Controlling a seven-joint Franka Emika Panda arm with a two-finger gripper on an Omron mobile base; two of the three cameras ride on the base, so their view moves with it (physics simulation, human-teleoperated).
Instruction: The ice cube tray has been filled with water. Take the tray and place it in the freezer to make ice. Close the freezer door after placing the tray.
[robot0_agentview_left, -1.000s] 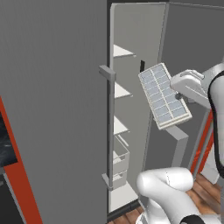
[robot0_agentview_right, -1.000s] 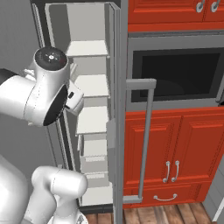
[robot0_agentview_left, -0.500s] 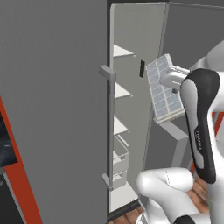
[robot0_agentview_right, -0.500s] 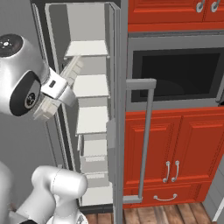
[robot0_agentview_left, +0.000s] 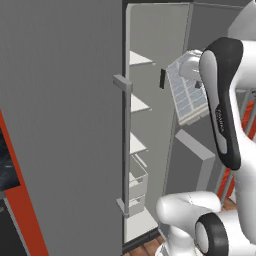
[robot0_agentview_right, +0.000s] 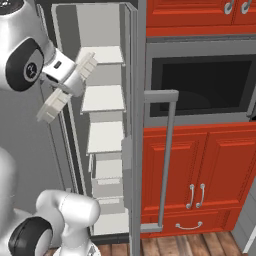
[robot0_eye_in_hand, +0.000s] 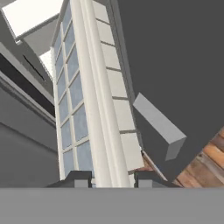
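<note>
The tray (robot0_agentview_left: 188, 90) is gripped by its long rim between the clenched jaws of the gripper (robot0_eye_in_hand: 108, 178). Compared with a second ago, it has been carried upward, to the upper right of the left base view, before the open freezer (robot0_agentview_left: 150, 150). Placing is judged near.

Setting: domestic kitchen, rendered. Evidence: side-by-side refrigerator with its freezer (robot0_agentview_right: 102, 140) standing open, white shelves (robot0_agentview_right: 103, 98) inside; built-in black-fronted microwave (robot0_agentview_right: 200, 82); red panelled cabinets (robot0_agentview_right: 200, 170) with metal handles; wood plank floor (robot0_agentview_right: 200, 246).
</note>
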